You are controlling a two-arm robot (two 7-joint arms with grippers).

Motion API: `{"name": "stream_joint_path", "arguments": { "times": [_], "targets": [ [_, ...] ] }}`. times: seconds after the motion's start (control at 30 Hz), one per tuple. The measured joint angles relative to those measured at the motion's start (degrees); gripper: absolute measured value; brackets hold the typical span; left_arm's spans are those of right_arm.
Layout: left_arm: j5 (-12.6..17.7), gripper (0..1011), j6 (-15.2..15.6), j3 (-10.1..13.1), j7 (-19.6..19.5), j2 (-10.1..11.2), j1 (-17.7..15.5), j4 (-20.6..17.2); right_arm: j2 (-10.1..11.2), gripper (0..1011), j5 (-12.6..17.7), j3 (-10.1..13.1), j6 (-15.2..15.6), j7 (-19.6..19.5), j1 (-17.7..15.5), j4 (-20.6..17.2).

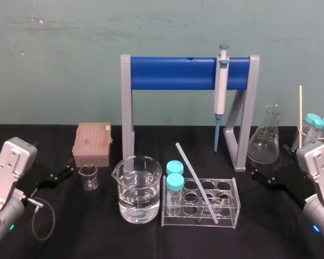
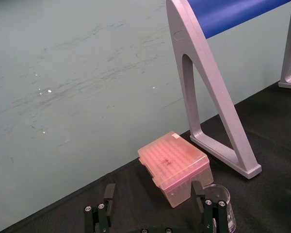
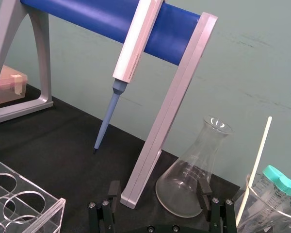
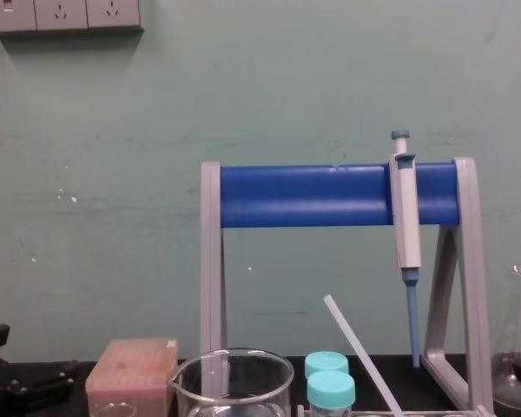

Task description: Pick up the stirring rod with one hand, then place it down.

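Note:
The stirring rod (image 1: 197, 183) is a translucent white stick leaning in the clear tube rack (image 1: 233, 213) at the table's front centre, its top end tilted back to the left; the chest view shows the stirring rod (image 4: 356, 347) slanting up in front of the stand. My left gripper (image 1: 68, 170) rests low at the left, open and empty, facing the pink tip box (image 2: 174, 167). At the right my right gripper (image 1: 264, 171) is also open and empty, pointing toward the conical flask (image 3: 194, 170). Both grippers (image 2: 153, 194) (image 3: 158, 190) are well apart from the rod.
A grey stand with a blue bar (image 1: 173, 73) holds a pipette (image 1: 221, 89). A water-filled beaker (image 1: 139, 191), a small beaker (image 1: 88, 177) and two teal-capped tubes (image 1: 175, 175) stand in front. A beaker with capped tubes and a thin stick (image 1: 315, 128) is far right.

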Motion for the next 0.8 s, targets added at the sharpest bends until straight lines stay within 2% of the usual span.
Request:
{"name": "stream_joint_path", "arguments": {
  "times": [0.8],
  "targets": [
    [0.0, 1000, 0.0, 0.0, 0.0, 0.0, 0.0, 0.0, 0.0, 1003, 0.0, 0.0, 0.0, 0.0, 0.0, 0.0]
  ]
}}
